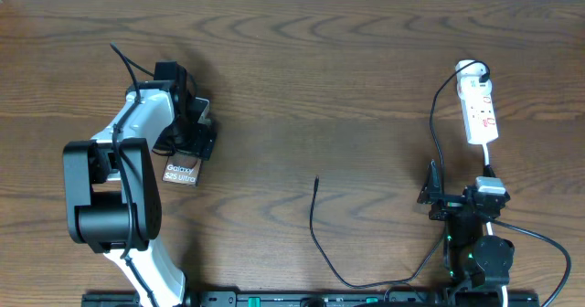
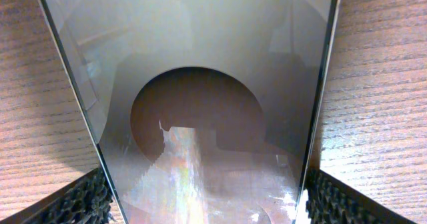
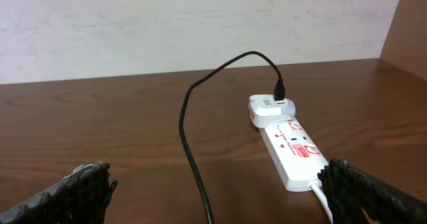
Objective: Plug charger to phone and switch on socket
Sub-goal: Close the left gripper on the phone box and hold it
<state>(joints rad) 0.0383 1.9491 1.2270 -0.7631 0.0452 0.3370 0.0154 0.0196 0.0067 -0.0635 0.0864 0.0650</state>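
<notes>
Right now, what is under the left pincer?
The phone, lying on the table, between the left pincer's fingers. Overhead, the pincer hides most of it; only its lettered end shows.

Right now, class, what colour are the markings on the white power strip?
Red, printed on the power strip and its white body; the right wrist view shows them best.

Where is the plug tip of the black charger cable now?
In the overhead view the charger tip lies free on the table near the middle, between the phone on the left and the socket on the right.
</notes>
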